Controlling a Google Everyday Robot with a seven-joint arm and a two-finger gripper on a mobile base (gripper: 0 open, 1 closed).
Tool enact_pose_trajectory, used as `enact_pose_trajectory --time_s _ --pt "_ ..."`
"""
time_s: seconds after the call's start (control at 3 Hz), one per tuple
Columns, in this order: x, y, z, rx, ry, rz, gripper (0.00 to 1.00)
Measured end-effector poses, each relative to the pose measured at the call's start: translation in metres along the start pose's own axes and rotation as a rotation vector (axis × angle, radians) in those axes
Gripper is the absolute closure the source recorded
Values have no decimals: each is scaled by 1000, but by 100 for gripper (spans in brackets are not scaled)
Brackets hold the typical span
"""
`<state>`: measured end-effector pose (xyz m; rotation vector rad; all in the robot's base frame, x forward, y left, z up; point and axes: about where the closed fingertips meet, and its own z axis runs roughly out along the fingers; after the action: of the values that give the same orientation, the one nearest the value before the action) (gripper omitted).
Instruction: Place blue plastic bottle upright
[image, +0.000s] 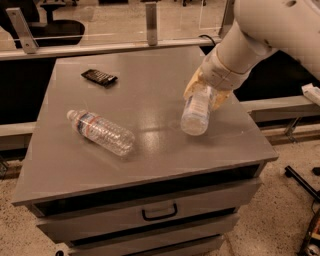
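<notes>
The blue plastic bottle (196, 112) is clear with a pale label. It is tilted, base end toward the camera, at the right side of the grey cabinet top (150, 90). My gripper (206, 92) is shut on its upper part, with yellowish fingers (191, 85) on either side. The white arm reaches in from the upper right. The bottle's cap is hidden behind the gripper. Whether its base touches the top I cannot tell.
A clear ribbed bottle (101, 131) with a narrow red-and-blue label lies on its side at the left. A small dark flat object (99, 76) lies at the back left. A drawer handle (159, 212) shows below. A rail runs behind the cabinet.
</notes>
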<state>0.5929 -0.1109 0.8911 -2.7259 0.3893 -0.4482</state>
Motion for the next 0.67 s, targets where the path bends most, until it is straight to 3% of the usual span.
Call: enact_pose_trajectory --time_s 0.33,0.67 --pt "7 0 -19 90 69 -128 100" --pt "-14 -11 -32 211 134 -251 100"
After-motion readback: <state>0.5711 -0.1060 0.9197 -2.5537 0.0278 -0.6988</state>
